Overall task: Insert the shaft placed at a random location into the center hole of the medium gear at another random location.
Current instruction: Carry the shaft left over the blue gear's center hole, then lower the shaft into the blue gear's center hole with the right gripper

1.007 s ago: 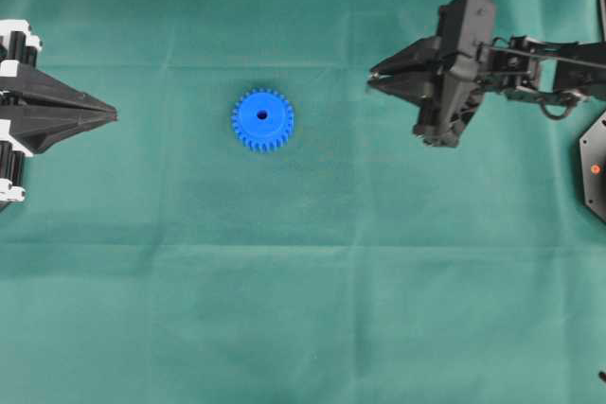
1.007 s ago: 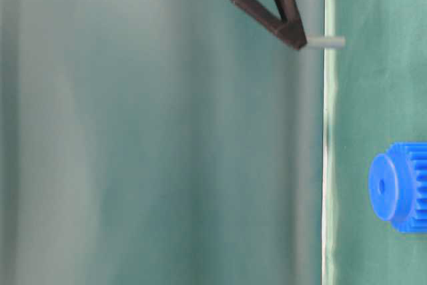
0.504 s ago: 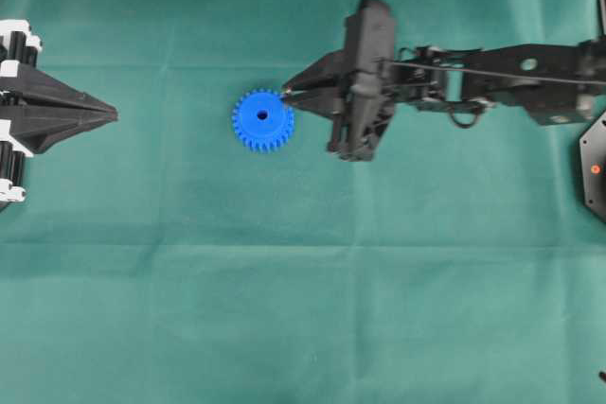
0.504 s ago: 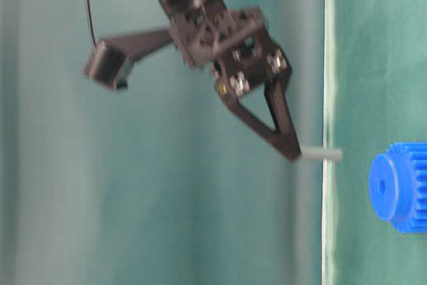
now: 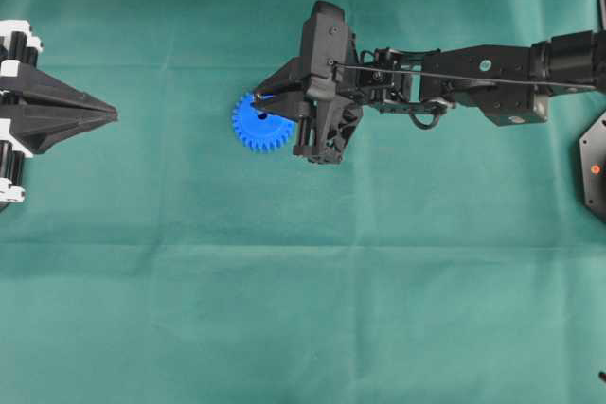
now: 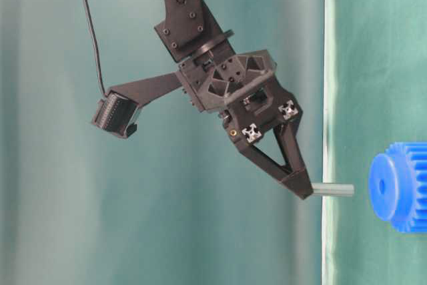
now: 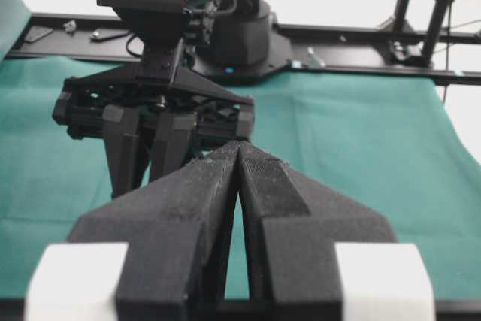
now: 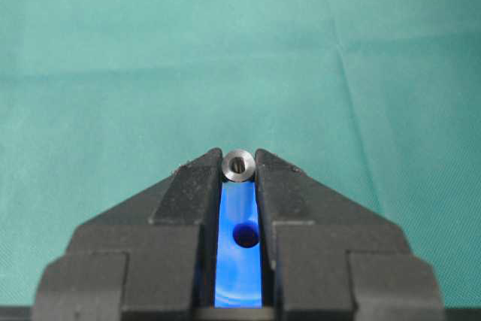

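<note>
The medium gear is a bright blue toothed wheel lying flat on the green cloth left of centre. My right gripper hangs over its far rim, shut on the shaft, a short silvery pin sticking out of the fingertips toward the gear. The pin's tip stands a little off the hub, close to level with the center hole. In the right wrist view the shaft's end sits between the fingertips, with the blue hub and its hole showing behind it. My left gripper rests shut at the left edge.
A black plate with an orange dot sits at the right edge. The right arm stretches across the upper middle of the cloth. A black rail runs along the far side of the table.
My right gripper has carried the shaft leftward from the right side to above the gear. The left gripper and the gear have not moved.
</note>
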Controlling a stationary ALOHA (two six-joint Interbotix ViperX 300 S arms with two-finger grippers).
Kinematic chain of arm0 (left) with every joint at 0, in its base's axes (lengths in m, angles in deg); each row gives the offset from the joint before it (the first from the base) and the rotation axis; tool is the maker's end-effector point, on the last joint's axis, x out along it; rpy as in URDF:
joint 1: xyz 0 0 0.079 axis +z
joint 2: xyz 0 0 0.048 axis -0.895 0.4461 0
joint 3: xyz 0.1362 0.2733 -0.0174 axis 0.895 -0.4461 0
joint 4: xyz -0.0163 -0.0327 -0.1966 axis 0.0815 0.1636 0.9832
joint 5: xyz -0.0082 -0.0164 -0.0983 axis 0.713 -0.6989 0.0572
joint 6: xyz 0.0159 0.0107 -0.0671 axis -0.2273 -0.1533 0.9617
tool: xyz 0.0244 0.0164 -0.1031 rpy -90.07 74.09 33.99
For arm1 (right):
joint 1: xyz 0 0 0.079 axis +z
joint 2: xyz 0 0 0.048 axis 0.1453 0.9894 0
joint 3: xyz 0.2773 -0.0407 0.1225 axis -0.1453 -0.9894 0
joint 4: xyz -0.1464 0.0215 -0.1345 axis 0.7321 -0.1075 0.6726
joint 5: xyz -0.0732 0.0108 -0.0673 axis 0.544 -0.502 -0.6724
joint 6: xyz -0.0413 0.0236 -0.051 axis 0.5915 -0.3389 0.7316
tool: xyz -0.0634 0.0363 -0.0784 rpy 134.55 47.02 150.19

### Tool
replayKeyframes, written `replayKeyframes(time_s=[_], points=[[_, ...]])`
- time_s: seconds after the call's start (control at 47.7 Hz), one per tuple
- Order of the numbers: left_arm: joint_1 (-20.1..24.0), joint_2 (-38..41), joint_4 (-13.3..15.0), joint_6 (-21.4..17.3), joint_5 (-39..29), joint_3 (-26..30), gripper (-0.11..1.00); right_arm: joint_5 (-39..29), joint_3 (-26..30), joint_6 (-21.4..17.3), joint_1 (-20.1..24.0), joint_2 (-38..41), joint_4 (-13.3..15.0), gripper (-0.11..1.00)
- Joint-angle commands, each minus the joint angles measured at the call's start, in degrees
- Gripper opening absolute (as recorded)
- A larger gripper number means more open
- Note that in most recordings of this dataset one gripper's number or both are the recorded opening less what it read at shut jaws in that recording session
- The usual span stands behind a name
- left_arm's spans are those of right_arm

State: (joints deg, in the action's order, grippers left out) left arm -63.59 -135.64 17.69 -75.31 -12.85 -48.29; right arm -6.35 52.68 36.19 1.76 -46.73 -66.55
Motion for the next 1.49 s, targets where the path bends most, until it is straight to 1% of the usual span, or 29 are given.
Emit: replayKeyframes(time_s=[0.0,0.189,0.504,0.818,0.986,1.133,1.259,1.469], points=[[-0.09,0.35,-0.09,0.09,0.09,1.23,0.00,0.35,1.41,0.35,0.09,-0.88,-0.18,0.14],[-0.09,0.35,-0.09,0.09,-0.09,1.14,0.00,0.62,1.41,0.35,0.09,-0.09,-0.18,0.14],[-0.09,0.35,-0.09,0.09,-0.09,1.23,0.00,3.16,1.49,0.35,-0.53,3.69,-0.26,0.14],[-0.09,0.35,-0.09,0.09,-0.18,1.23,0.00,3.25,1.32,0.26,-0.53,4.48,-0.26,0.14],[-0.09,0.35,-0.09,0.18,-0.09,1.23,0.00,2.29,0.79,0.26,-0.88,3.08,-0.26,0.14],[-0.09,0.35,-0.09,0.18,-0.09,1.23,0.00,0.44,0.35,0.53,-0.97,-1.05,-0.09,0.14],[-0.09,0.35,-0.09,0.18,-0.09,1.23,0.00,0.18,-0.18,0.79,-1.05,-3.69,0.26,0.14],[-0.09,0.35,-0.09,0.18,0.00,1.23,0.00,0.62,0.00,0.70,-0.88,-3.08,0.26,0.14]])
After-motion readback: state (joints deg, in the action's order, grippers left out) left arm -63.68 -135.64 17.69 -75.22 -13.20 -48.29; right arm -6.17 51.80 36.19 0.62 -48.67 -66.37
